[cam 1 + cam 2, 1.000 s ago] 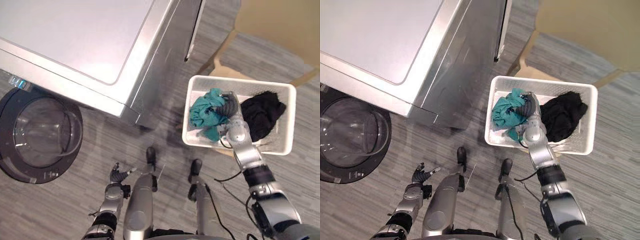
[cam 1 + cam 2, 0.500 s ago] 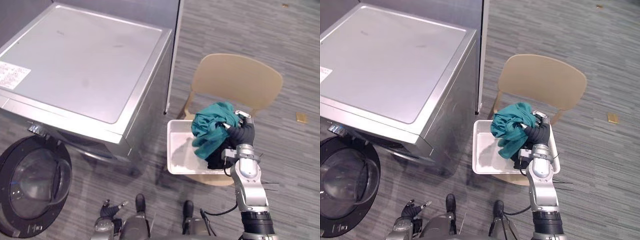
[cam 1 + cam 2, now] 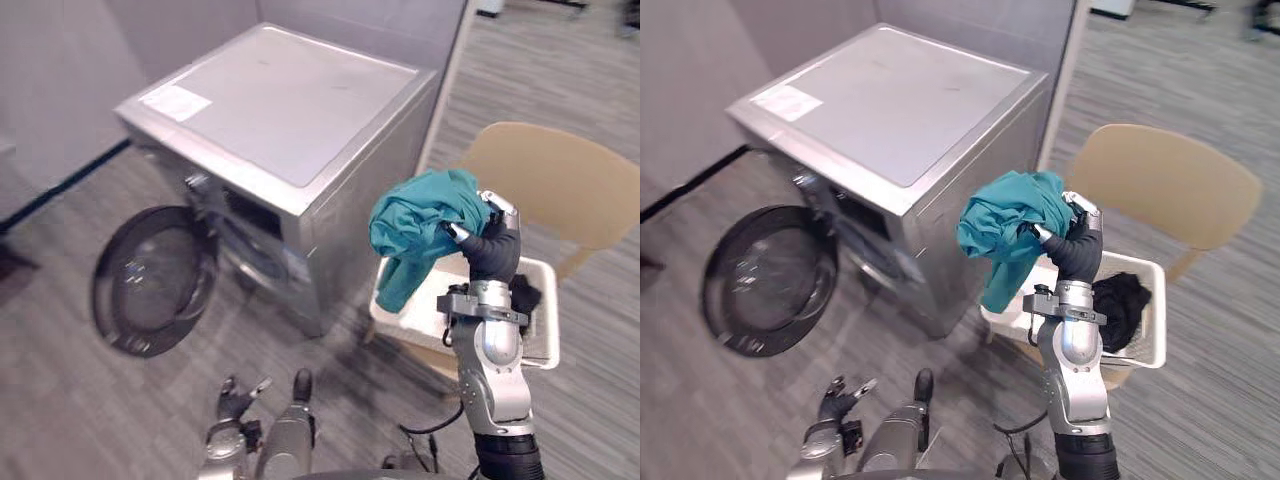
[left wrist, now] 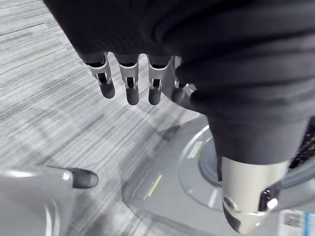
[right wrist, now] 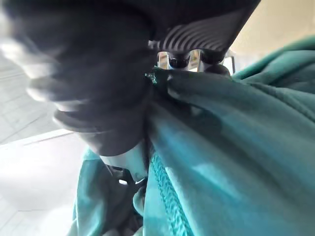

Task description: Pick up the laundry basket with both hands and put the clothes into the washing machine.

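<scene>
Washing machine (image 3: 290, 130) stands to the left, its round door (image 3: 150, 280) swung wide. Low in front of it the left hand (image 3: 238, 398) hangs with fingers loosely spread, holding nothing. Rightward, the teal garment (image 3: 425, 225) is bunched in the right hand (image 3: 490, 250), whose fingers curl round it, raised above the laundry basket (image 3: 1148, 335), where a black garment (image 3: 1118, 300) lies. Best to carry it low to the drum mouth and let go only once the trailing cloth is inside.
</scene>
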Motion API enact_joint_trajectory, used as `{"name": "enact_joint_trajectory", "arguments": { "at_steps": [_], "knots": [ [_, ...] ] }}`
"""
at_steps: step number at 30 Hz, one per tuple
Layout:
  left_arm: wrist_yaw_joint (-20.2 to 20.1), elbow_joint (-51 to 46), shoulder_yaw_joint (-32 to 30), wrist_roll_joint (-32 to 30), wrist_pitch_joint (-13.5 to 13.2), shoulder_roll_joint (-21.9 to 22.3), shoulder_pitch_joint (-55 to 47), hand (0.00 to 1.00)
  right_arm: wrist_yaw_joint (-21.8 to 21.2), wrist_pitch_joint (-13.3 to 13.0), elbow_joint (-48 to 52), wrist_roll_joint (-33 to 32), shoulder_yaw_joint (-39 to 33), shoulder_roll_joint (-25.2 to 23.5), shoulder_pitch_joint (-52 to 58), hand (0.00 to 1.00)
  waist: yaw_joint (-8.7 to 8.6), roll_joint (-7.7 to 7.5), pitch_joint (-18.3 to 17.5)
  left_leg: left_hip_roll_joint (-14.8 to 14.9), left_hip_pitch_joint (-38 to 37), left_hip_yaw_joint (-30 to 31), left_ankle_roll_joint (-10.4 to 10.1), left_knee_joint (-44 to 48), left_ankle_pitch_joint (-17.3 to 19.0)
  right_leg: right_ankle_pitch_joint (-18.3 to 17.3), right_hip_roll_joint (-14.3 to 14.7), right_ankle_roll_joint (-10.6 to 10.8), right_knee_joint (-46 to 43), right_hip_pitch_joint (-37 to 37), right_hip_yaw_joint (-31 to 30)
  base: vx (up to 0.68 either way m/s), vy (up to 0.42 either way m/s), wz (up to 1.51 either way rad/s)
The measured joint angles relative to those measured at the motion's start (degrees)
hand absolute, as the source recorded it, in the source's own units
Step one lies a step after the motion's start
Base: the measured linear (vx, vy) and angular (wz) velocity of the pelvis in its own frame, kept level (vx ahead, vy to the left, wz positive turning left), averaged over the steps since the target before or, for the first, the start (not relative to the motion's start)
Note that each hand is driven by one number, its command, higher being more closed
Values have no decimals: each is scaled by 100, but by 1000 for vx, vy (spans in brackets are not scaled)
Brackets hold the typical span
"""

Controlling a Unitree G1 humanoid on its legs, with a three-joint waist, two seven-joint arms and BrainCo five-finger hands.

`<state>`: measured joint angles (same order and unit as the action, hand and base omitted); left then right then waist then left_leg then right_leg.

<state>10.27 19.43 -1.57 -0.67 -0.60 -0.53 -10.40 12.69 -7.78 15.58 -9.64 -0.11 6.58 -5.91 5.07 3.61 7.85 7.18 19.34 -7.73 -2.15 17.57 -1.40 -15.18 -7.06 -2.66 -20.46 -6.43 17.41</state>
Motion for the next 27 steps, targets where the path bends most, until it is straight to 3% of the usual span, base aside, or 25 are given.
{"name": "enact_joint_trajectory", "arguments": {
  "at_steps": [1, 2, 4, 7, 8, 9, 12, 15, 20, 21, 26, 27],
  "knots": [
    [-17, -206, 12, -4, -47, -38, 23, 0, -40, 1, -15, 1, 13, 34, -21, 100, -10, 15, -10, 19, -114, -16, 52, 206, 47, 63, -12, -33, 64, -1, 95, -192, -15, 81],
    [-20, -550, 54, -11, -160, -135, 109, 0, -88, -5, -171, 1, 60, 138, -161, 100, -51, 63, -44, 86, -348, -31, 41, 501, 317, 208, -14, -48, 225, -2, 289, -154, 24, 75],
    [-40, -947, 262, -32, -309, -375, 369, 0, -209, -5, -535, -2, 59, 291, -441, 100, -132, 83, -73, 94, -786, -29, 12, 408, 582, 439, -76, 11, 461, -4, 551, -182, 82, 83],
    [-167, -1402, 638, -188, -588, -579, 847, 0, -493, 35, -969, -45, 98, 506, -719, 100, -120, 245, -204, 69, -1589, 66, -222, -1230, 423, 778, 8, 197, 781, -3, 927, -148, 153, 69],
    [-190, -1465, 793, -234, -638, -676, 991, 0, -563, 56, -1121, -56, 156, 513, -816, 100, -119, 230, -218, 77, -1678, 152, -275, -1501, 387, 829, 11, 224, 796, -1, 1015, -105, 180, 44],
    [-266, -1482, 1011, -320, -689, -836, 1125, 0, -704, 97, -1312, -132, 265, 457, -894, 100, -99, 124, -268, 5, -1705, 232, -285, -1672, 302, 927, -8, 280, 866, 21, 1074, -109, 191, 43],
    [-308, -1622, 1340, -599, -731, -1158, 1167, 0, -1103, 180, -1569, -361, 965, 371, -1065, 100, -94, -73, -393, -179, -1770, 319, -183, -1727, 209, 1110, -125, 395, 1071, 193, 1061, -77, 137, 23],
    [-283, -1635, 1728, -1073, -748, -1334, 1434, 0, -1436, 182, -1634, -805, 1637, 294, -1306, 100, -90, -122, -424, -274, -1808, 416, -104, -1770, 122, 1246, -117, 465, 1248, 318, 929, -108, 93, 20],
    [-233, -1259, 2071, -1628, -752, -1400, 1910, 0, -1679, 184, -1629, -1569, 2288, 161, -1432, 100, -94, -157, -474, -244, -1817, 447, -127, -1958, -28, 1474, 7, 393, 1481, 316, 830, -84, 0, -2],
    [-220, -1161, 2150, -1714, -749, -1443, 1973, 100, -1681, 186, -1626, -1716, 2451, 152, -1433, 100, -103, -182, -489, -216, -1814, 430, -149, -1964, -44, 1514, 50, 386, 1532, 314, 796, -45, -36, -19],
    [23, -998, 2263, -2037, -738, -1442, 2132, 100, -1785, 185, -1540, -2421, 2933, 77, -1433, 100, -111, -215, -515, -106, -1811, 344, -224, -1969, -89, 1608, 214, 277, 1677, 310, 706, -25, -41, -13],
    [99, -976, 2263, -2037, -739, -1444, 2171, 100, -1802, 185, -1520, -2484, 2946, 77, -1433, 0, -108, -215, -516, -80, -1811, 344, -246, -1969, -103, 1609, 244, 275, 1681, 311, 700, -6, -27, -3]
  ]
}}
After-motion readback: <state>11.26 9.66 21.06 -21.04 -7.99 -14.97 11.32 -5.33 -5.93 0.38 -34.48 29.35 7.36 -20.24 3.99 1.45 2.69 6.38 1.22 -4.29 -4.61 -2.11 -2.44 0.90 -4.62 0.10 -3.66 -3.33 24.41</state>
